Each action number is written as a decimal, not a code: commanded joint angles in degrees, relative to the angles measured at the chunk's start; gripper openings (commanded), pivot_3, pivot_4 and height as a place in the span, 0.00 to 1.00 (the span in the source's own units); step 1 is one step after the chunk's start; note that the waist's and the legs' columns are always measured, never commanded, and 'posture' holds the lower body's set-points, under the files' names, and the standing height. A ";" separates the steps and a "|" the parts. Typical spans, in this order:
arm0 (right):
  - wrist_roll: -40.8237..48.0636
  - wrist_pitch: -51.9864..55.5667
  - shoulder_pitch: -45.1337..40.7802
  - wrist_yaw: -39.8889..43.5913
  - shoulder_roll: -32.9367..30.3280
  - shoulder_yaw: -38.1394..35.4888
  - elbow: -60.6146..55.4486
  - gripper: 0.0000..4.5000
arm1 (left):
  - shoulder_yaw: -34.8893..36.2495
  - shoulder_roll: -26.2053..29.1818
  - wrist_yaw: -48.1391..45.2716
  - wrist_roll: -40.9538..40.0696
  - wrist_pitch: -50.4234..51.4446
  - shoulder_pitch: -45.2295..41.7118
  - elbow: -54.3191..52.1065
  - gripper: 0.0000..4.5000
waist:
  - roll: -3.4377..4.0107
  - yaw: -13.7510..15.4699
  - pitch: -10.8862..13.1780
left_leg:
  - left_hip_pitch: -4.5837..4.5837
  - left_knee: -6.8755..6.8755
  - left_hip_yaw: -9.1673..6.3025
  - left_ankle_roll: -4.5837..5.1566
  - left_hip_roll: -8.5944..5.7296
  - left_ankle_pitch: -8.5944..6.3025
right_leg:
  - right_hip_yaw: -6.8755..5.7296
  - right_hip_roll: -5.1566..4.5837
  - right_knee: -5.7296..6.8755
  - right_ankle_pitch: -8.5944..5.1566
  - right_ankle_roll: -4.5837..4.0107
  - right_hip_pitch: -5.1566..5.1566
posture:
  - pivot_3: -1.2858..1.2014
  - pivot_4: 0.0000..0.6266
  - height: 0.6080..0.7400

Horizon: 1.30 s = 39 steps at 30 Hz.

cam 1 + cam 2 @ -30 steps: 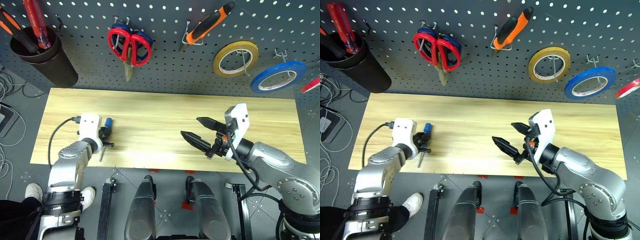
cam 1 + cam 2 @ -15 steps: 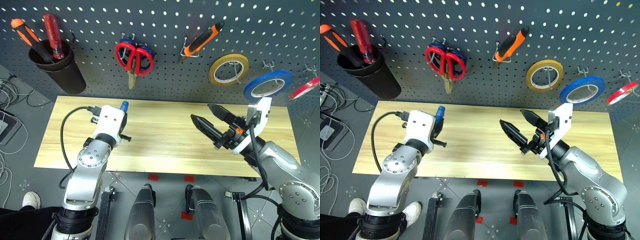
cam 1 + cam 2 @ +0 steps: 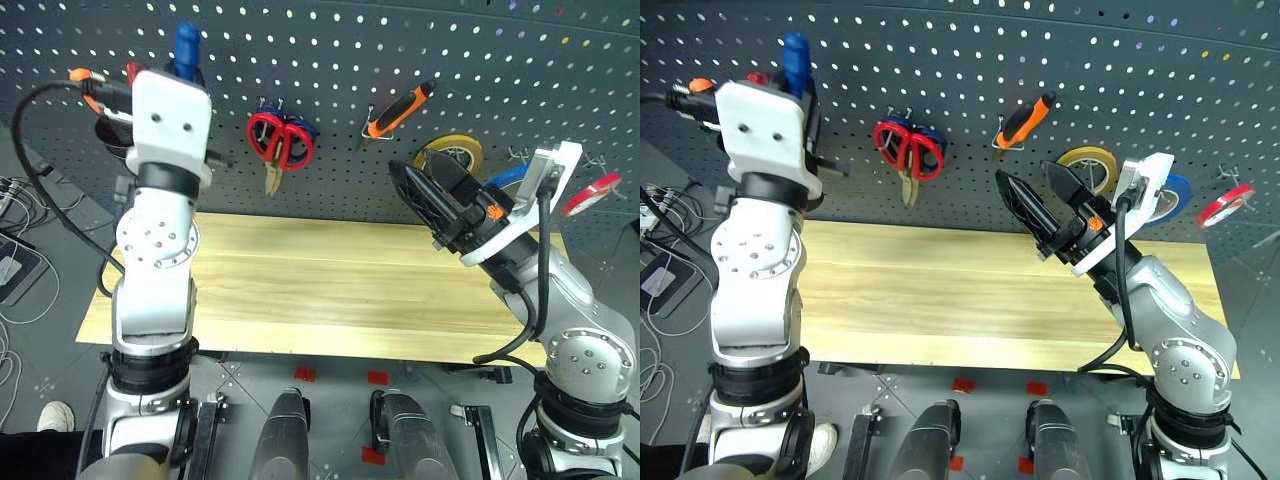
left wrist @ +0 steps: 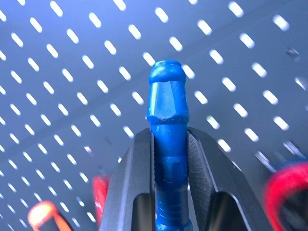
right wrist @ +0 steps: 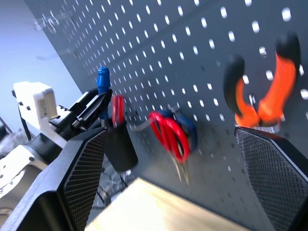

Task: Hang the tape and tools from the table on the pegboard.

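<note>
The left tool [image 3: 183, 62] is pinching the small blue-handled screwdriver [image 3: 186, 42], its 2 black fingers [image 4: 204, 168] pressed against the sides of the handle, and it holds it high against the upper left of the pegboard [image 3: 330, 60]. The screwdriver's long axis runs nearly upright across the fingers, the rounded handle end sticking up above them; the shaft is hidden behind the tool, so how far it reaches cannot be told. Just beside and below the tool on the panel sits the black cup [image 5: 120, 147], holding an orange-handled [image 3: 85, 78] and a red-handled [image 5: 117, 109] driver. That cup looks like the likely place for the screwdriver, and if so the coming move turns on bringing the tool over its mouth and tipping the shaft downward into it. The left arm is plainly the nearer 1. The right tool [image 3: 1040, 205] is spread wide with nothing between its fingers, hovering in front of the panel to the right of the middle, near the orange-and-black pliers [image 3: 400, 97] and the yellow roll [image 3: 450, 152]. The red-handled scissors [image 3: 280, 142] hang on a hook in front of a blue-handled pair, the pliers on another hook, and the red tape [image 3: 592, 192] at the far right, so by this view only the screwdriver remains. The handle is glossy, faceted blue plastic with a domed tip. The bench [image 3: 330, 290] carries no tools.
</note>
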 commanded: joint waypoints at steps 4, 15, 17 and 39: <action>1.66 -1.98 -3.40 -1.79 0.91 0.15 -1.47 1.00 | 3.35 2.76 2.30 1.32 -6.46 -6.88 6.98 0.13 | 0.03 0.01 -1.04 | 0.00 -0.02 0.01 0.00 0.00 0.00 | 0.00 0.00 0.08 0.00 0.00 -0.01 | 0.58 0.27 1.00; 0.21 -2.04 -3.10 -1.87 0.16 1.20 -1.07 1.00 | 4.92 4.13 4.04 0.22 -16.80 -9.23 22.12 0.13 | 0.02 -0.12 -1.32 | 0.01 0.16 0.01 0.02 -0.03 0.01 | 0.00 -0.01 0.44 0.00 0.00 -0.02 | 0.57 0.29 1.00; 0.32 -1.93 -2.97 -2.09 -0.08 1.08 -1.14 1.00 | 5.16 3.38 4.26 -0.54 -16.84 -8.46 23.92 0.13 | 0.03 -0.12 -1.37 | 0.01 0.18 0.01 0.03 -0.03 0.01 | 0.00 -0.01 0.46 0.00 0.00 -0.01 | 0.57 0.30 1.00; 0.67 -2.01 -3.37 -3.40 -1.65 0.97 -1.05 1.00 | 10.58 -1.34 9.19 -4.33 -6.21 -1.98 19.53 0.99 | 0.03 -0.26 -1.51 | -0.04 0.77 0.05 0.17 -0.02 -0.07 | 0.01 -0.02 0.77 0.00 -0.01 0.07 | 0.56 0.33 1.00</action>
